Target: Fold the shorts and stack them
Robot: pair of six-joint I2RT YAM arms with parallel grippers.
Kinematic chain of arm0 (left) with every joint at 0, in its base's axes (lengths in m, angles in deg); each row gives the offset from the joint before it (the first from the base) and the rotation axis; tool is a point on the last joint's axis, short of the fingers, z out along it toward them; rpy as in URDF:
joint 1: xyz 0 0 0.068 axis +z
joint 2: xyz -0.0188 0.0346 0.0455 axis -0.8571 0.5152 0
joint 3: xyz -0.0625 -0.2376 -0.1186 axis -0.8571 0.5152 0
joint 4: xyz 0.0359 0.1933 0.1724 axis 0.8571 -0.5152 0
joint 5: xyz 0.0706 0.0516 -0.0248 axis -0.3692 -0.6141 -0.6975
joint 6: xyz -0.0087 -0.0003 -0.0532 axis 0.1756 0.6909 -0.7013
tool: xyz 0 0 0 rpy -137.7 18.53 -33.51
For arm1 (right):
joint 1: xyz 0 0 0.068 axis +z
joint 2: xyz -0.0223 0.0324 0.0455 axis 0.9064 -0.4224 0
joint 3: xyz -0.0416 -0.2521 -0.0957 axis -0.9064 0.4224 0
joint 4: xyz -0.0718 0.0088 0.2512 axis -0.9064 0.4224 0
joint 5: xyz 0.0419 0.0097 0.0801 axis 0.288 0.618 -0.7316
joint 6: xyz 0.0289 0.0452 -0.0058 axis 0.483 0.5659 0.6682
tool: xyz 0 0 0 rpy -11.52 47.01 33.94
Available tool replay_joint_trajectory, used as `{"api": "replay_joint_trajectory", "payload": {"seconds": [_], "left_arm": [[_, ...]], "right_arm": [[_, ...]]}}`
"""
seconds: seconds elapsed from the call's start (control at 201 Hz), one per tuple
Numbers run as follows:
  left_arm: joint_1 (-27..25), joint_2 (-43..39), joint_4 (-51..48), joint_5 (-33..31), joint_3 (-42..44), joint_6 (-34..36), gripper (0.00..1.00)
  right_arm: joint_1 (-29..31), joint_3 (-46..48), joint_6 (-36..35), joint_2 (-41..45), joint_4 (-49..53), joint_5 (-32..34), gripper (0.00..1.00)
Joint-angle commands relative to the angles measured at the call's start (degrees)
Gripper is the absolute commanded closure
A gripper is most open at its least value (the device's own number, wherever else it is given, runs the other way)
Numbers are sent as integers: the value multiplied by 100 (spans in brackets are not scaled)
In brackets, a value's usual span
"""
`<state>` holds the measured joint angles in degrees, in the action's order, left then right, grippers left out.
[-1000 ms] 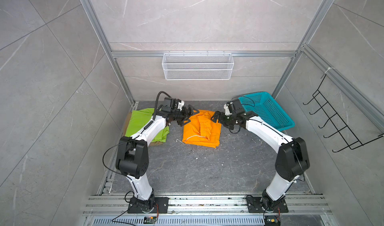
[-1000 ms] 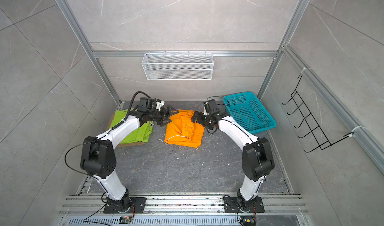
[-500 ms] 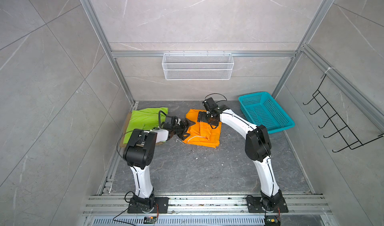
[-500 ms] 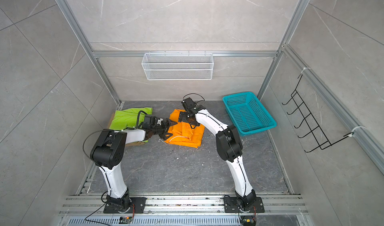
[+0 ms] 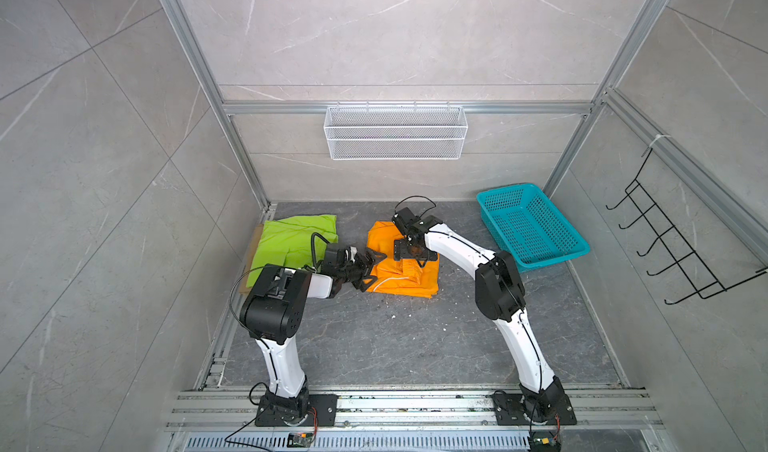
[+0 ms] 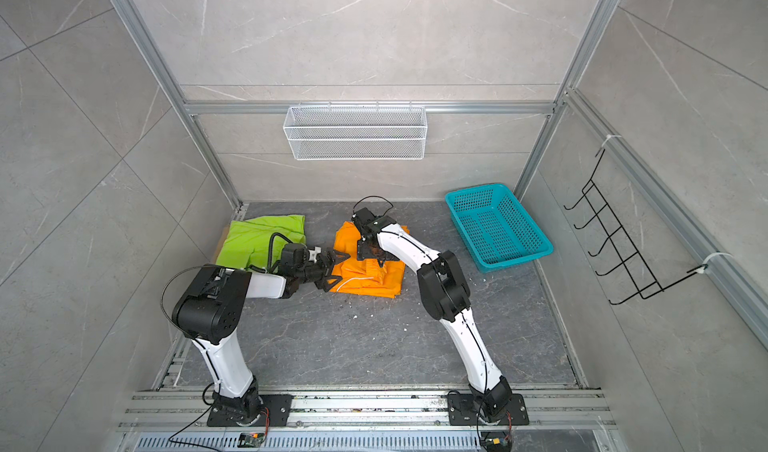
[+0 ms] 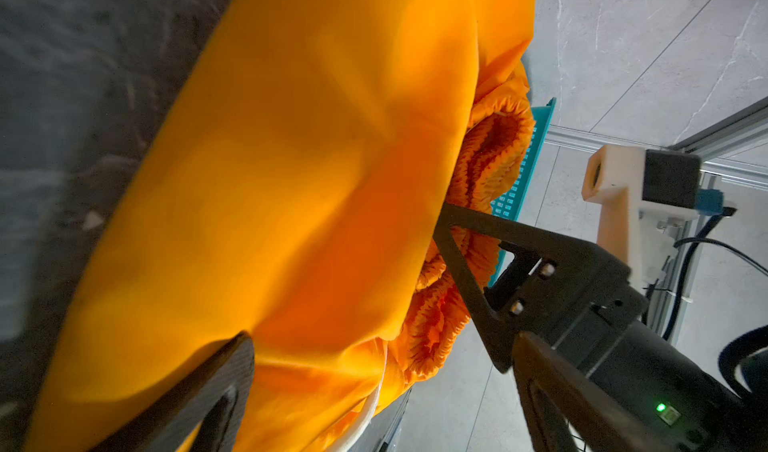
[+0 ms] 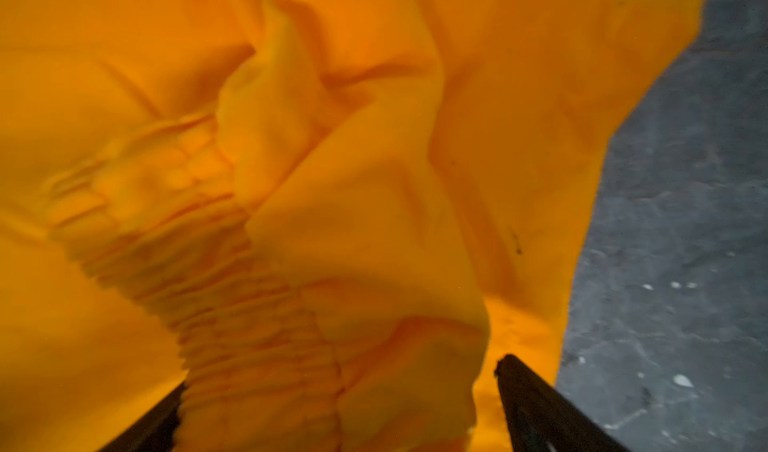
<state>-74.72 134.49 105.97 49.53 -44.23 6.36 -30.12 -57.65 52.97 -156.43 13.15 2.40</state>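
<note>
I am holding my left jaws and right jaws wide open and empty at the orange shorts [image 5: 417,281], lying on the tabletop [image 5: 395,337] beside the green pair [image 5: 291,238]; I am judging them light, limp, slippery (gathered waistband [image 7: 490,146] offering surest hold)

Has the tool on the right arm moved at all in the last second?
Yes. In a top view the right tool has swung left, away from the teal basket it was beside, and now hangs open over the orange shorts.
</note>
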Motion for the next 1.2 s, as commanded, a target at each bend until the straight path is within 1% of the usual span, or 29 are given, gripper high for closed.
{"api": "replay_joint_trajectory", "payload": {"seconds": [0.0, 0.194, 0.279, 0.354, 0.413, 0.468, 0.518, 0.558, 0.613, 0.697, 0.807, 0.876, 0.951, 0.996, 1.091, 1.195], "left_arm": [[24, 43, -757, -273, 266, 187, 0], [21, -14, -823, -287, 337, 305, 0], [16, -84, -947, -240, 266, 430, 0], [8, -227, -1196, -102, 77, 650, 0], [-18, -432, -1697, -54, -202, 944, 0], [-57, -695, -2093, -58, -460, 1198, 0], [-92, -969, -2513, -135, -730, 1406, 0], [-114, -1200, -2780, -216, -935, 1528, 0], [-131, -1470, -2917, -313, -1103, 1591, 0], [-139, -1609, -2712, -366, -1121, 1446, 0], [-257, -1226, -2202, -144, -1089, 1130, 0], [-370, -940, -1796, -169, -980, 972, 0], [-451, -648, -1562, -240, -856, 885, 0], [-479, -489, -1375, -244, -708, 805, 0], [-480, -227, -1001, -146, -370, 647, 0], [-477, -140, -937, -195, -8, 752, 0]], "right_arm": [[-313, 725, -346, 765, 122, 564, 0], [-1143, 2252, -645, 1862, -374, 520, 0], [-1406, 2580, -679, 2254, -478, 390, 0], [-1442, 2685, -609, 2656, -558, 236, 0], [-1446, 2675, -407, 2863, -736, -255, 0], [-1441, 2695, -89, 2950, -1128, -1174, 0], [-1443, 2779, 305, 2984, -1711, -2027, 0], [-1403, 2849, 665, 2997, -2198, -2478, 0], [-1275, 2787, 1062, 2898, -2690, -2797, 0], [-1053, 2358, 1464, 2489, -2930, -3077, 0], [-750, 2075, 1990, 1879, -3579, -3488, 0], [-652, 1941, 2131, 1451, -3803, -3581, 0], [-648, 1845, 2016, 1091, -3849, -3593, 0], [-692, 1798, 1836, 921, -3713, -3534, 0], [-854, 1773, 1453, 642, -3570, -3619, 0], [-1097, 1859, 963, 528, -3502, -3633, 0]]}}
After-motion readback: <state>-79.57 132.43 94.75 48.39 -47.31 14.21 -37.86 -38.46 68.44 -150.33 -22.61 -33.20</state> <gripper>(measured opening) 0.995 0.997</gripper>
